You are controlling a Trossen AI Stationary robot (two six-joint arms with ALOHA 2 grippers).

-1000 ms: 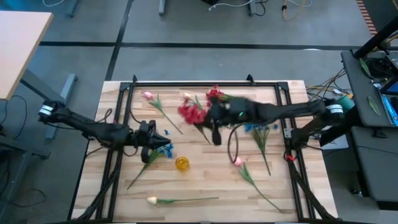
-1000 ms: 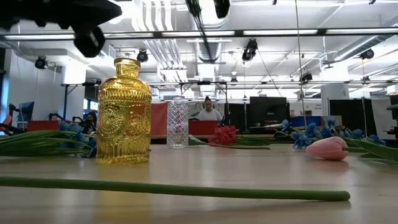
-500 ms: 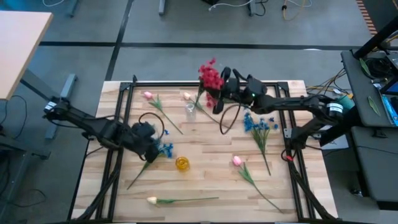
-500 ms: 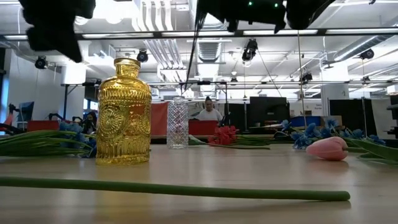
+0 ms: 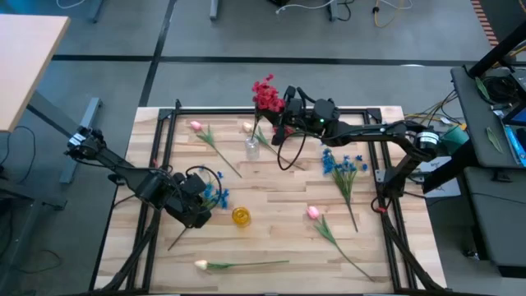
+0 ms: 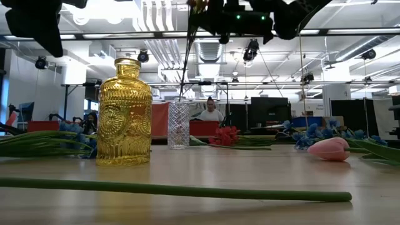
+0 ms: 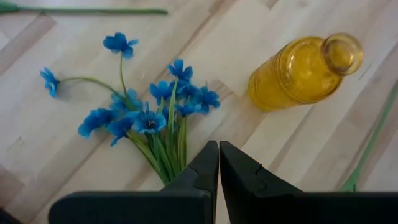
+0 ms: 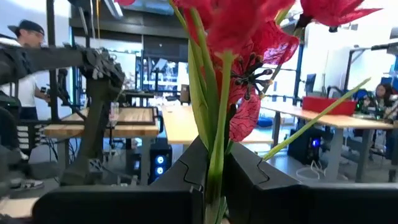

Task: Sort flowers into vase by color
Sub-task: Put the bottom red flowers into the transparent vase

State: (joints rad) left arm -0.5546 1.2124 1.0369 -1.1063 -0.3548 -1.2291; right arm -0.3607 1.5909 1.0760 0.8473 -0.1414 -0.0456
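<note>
A red flower (image 5: 265,94) is held upright over the table's far side by my right gripper (image 5: 281,123), which is shut on it. Its stem (image 6: 186,62) slants down toward the clear vase (image 6: 178,125). Whether the stem's end is inside the mouth cannot be told. My left gripper (image 7: 219,149) is shut on nothing and points down above the stems of a blue flower bunch (image 7: 149,112) lying on the table. The yellow vase (image 5: 240,216) stands just right of that bunch. My right gripper pinches the red flower's green stem (image 8: 216,168) between its two fingers, just below the blossoms (image 8: 249,31). The fingers come from the table's right, slanting upward, and lie across the stem. The flower is lifted clear, nearly upright, blossoms on top.
Loose flowers lie about the table: a pink tulip (image 5: 196,126) and a cream one (image 5: 246,127) at the far side, a blue bunch (image 5: 343,163) on the right, a pink tulip (image 5: 312,212), a cream tulip (image 5: 201,264) along the near edge, red blossoms (image 6: 226,135) behind the vases.
My right gripper has carried the red flower toward the table's far edge and tipped upward, so the blossoms now stand above the stem near the clear vase. My left gripper has tipped to point down and moved toward the near edge, over the blue bunch.
</note>
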